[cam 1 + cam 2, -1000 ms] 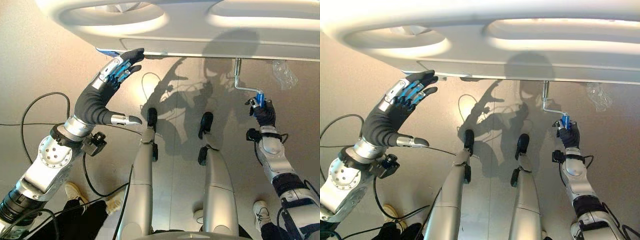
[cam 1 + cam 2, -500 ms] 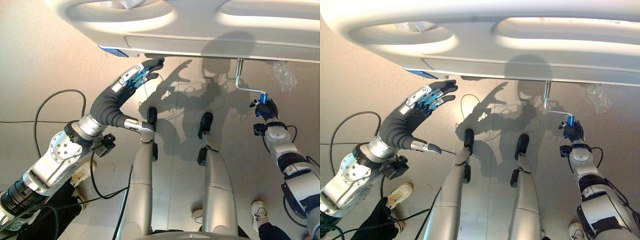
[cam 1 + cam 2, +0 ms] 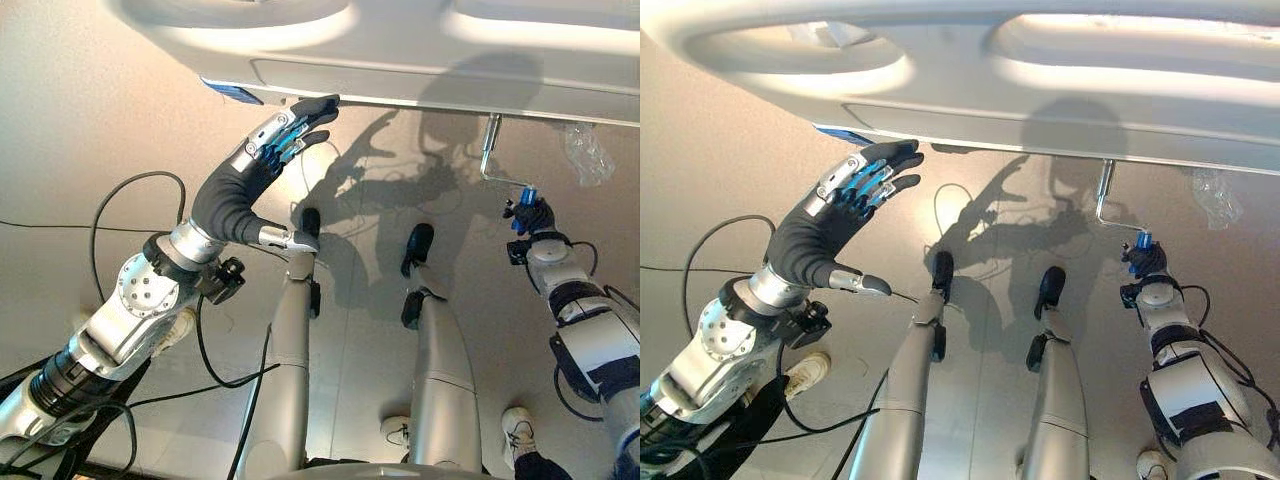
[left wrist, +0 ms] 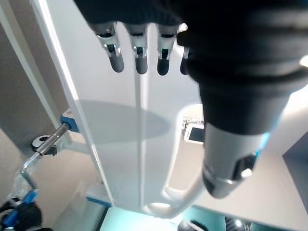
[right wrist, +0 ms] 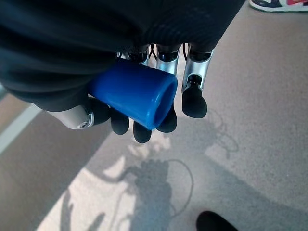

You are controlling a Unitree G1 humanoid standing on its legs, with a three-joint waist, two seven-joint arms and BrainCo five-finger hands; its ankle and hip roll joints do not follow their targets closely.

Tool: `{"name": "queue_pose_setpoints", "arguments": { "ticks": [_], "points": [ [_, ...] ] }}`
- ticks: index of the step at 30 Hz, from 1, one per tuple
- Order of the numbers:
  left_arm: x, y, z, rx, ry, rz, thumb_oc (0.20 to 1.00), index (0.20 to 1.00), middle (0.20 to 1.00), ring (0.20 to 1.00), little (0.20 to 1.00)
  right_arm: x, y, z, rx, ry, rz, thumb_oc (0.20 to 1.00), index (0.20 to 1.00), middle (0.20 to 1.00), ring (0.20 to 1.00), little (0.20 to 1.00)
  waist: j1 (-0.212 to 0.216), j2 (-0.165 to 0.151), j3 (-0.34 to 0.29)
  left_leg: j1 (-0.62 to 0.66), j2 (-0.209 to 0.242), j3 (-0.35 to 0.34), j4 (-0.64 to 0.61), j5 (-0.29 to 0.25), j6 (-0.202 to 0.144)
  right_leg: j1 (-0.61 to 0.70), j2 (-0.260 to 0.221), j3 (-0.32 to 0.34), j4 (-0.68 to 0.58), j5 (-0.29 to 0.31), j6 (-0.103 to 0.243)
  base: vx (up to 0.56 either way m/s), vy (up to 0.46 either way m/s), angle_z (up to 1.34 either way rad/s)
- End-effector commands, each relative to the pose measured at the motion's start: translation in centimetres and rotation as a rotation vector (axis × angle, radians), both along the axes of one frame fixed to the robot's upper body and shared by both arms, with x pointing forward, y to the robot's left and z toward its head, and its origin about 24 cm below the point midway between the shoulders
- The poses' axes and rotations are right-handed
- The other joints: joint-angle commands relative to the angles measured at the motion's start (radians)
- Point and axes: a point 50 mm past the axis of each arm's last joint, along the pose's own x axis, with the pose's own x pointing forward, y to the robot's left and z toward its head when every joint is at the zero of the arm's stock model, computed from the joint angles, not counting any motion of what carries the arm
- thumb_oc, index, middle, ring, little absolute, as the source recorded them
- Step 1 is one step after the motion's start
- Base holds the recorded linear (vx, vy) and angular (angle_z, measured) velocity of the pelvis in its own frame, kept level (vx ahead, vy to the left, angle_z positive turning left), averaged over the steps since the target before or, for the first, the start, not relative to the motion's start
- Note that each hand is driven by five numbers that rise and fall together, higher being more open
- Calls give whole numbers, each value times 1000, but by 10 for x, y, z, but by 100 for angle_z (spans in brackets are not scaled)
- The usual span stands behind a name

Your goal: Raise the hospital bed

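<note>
- The hospital bed's footboard (image 3: 420, 70) spans the far side of the scene: a broad, smooth, glossy white moulded plastic panel with rounded edges and two long oval cut-outs that catch warm light.
- The floor (image 3: 90, 120) beneath is a matt, even beige-grey surface.
- The left hand (image 3: 245, 175) is raised just under the footboard's lower edge, near a small blue label (image 3: 232, 92); its silver, dark-tipped fingers are straight and slightly spread, the thumb held apart, grasping nothing. In the left wrist view the fingertips (image 4: 139, 60) hang before the flat white panel.
- The crank (image 3: 487, 160), a thin bent rod of bright metal, drops from the underside of the bed on the robot's right and turns sideways into a handle.
- The crank's handle grip (image 5: 134, 96) is a short, smooth blue plastic cylinder with a rounded open end.
- The right hand (image 3: 530, 217) is clamped on that blue grip, fingers and thumb curled round it, below the bed's edge.
- A crumpled clear plastic wrap (image 3: 588, 155) lies on the floor just beyond the crank.
</note>
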Motion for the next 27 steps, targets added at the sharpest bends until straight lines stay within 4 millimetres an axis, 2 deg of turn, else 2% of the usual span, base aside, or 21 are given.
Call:
{"name": "queue_pose_setpoints", "arguments": {
  "ticks": [1,3,4,7,9,10,23,24,25,26,27],
  "points": [
    [-12,-3,7,-94,-56,-33,1000,1000,1000,1000,1000,11,58,-33,-185,226,270,200,200,200,200,200,10,88,-20,-46,-34,-12,18,-7,0,-17,13,-35,54,-60,27,13,24,-3],
    [-12,-3,7,-96,-53,-28,1000,1000,1000,1000,1000,13,66,-33,-193,224,294,200,200,200,200,200,11,88,-20,-56,-35,-13,29,-10,1,-26,13,-35,62,-61,27,11,19,-4],
    [-12,-2,7,-105,-55,-17,1000,1000,1000,1000,1000,18,83,-33,-220,223,354,200,200,200,200,200,14,89,-20,-75,-37,-15,47,-16,3,-44,13,-33,79,-66,24,0,0,0],
    [-12,-2,7,-122,-51,-17,1000,1000,1000,1000,1000,22,101,-35,-260,244,415,200,200,200,200,200,19,91,-20,-93,-40,-20,61,-21,5,-60,9,-37,91,-68,23,4,4,1],
    [-12,-2,7,-122,-51,-16,1000,1000,1000,1000,1000,22,102,-35,-261,244,415,200,200,200,200,200,18,91,-20,-94,-40,-20,62,-21,5,-61,9,-37,91,-69,23,8,17,4],
    [-13,-2,7,-139,-47,-16,1000,1000,1000,1000,1000,25,111,-32,-279,240,437,200,200,200,200,200,24,94,-20,-109,-44,-22,73,-26,6,-70,6,-36,100,-73,23,14,38,5],
    [-12,1,8,-169,-47,6,1000,1000,1000,1000,1000,30,123,-26,-316,223,467,200,200,200,200,200,37,108,-20,-156,-53,-19,119,-43,9,-112,-7,-35,142,-84,20,6,22,2],
    [-12,1,8,-171,-46,7,1000,1000,1000,1000,1000,31,124,-25,-303,215,462,354,354,354,354,354,36,108,-20,-156,-53,-19,119,-43,10,-112,-6,-34,141,-83,20,0,0,0],
    [-12,1,8,-171,-46,7,1000,1000,1000,1000,1000,31,124,-25,-303,215,462,354,354,354,354,354,36,108,-20,-156,-53,-19,119,-43,10,-112,-6,-34,141,-83,20,0,0,0],
    [-12,0,8,-175,-48,6,1000,1000,1000,1000,1000,31,123,-24,-281,199,452,1000,1000,1000,1000,1000,36,109,-20,-156,-53,-17,119,-43,10,-112,-7,-32,140,-82,21,2,34,0],
    [-12,0,8,-179,-46,4,1000,1000,1000,1000,1000,31,122,-23,-263,188,442,1000,1000,1000,1000,1000,36,110,-20,-154,-54,-16,117,-43,11,-110,-8,-32,136,-80,22,2,34,0]
  ]
}}
